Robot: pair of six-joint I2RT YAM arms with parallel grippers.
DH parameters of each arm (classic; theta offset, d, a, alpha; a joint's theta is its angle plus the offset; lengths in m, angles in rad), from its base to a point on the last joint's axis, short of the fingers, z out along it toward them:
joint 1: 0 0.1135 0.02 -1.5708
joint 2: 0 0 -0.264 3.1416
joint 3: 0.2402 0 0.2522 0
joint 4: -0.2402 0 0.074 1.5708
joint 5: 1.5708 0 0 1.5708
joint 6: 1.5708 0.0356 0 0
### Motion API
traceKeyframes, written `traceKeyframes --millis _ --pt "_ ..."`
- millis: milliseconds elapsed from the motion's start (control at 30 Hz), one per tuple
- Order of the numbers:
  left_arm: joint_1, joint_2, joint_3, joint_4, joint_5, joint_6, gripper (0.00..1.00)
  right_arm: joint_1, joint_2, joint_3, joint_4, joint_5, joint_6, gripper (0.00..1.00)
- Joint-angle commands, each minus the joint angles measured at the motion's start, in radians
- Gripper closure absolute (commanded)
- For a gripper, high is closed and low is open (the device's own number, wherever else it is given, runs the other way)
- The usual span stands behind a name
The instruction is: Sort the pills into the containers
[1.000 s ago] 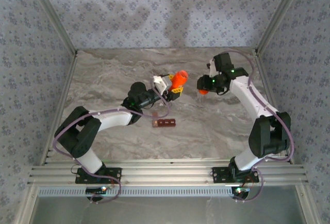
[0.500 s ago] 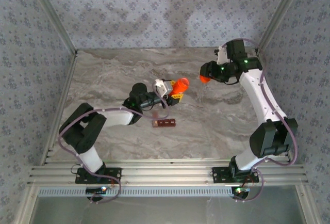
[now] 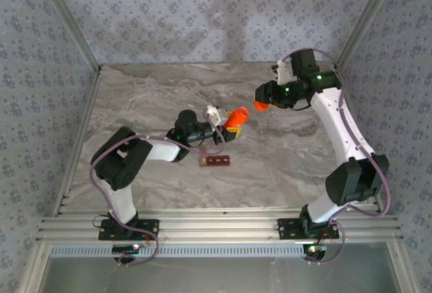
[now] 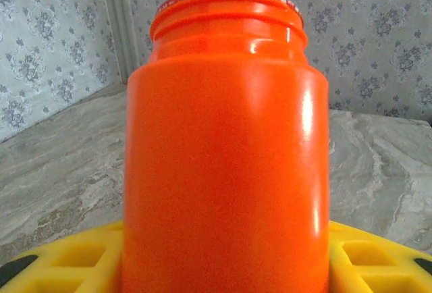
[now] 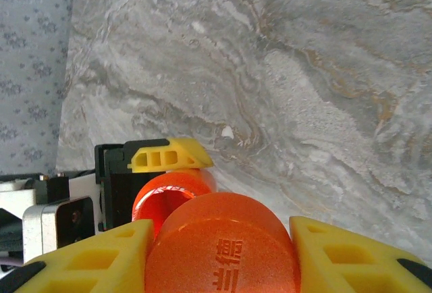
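Orange cap (image 3: 260,106) in right jaws' pinch, now nearer the bottle (image 3: 236,116) in left jaws' pinch.

left arm low, stretched forward; left gripper (image 3: 231,124) clamps orange plastic bottle (image 4: 226,165) | right arm raised; right gripper (image 3: 263,102) pinches round orange cap (image 5: 223,249)

Worktop (image 3: 138,97): bare marble along the far edge, the far left corner and the near right quarter, free for passage. Centre: blocked by the left pincer (image 3: 231,123) clamped on the orange bottle (image 3: 237,114), with the right pincer (image 5: 223,259) gripping the orange cap (image 3: 259,106) just beside the bottle's mouth. The containers (image 3: 214,161) lie low just beside the left forearm, with open marble on their near side.
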Motion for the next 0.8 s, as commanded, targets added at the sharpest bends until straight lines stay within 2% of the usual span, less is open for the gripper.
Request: traceKeyframes --millis 0,767 --pt "0.003 0.012 0.036 0.070 0.037 -0.021 1.00 0.031 0.025 0.047 -0.041 -0.026 -0.033 0.51" --pt "0.003 0.020 0.045 0.096 0.070 -0.058 1.00 0.113 0.086 0.026 -0.028 -0.051 -0.049 0.52"
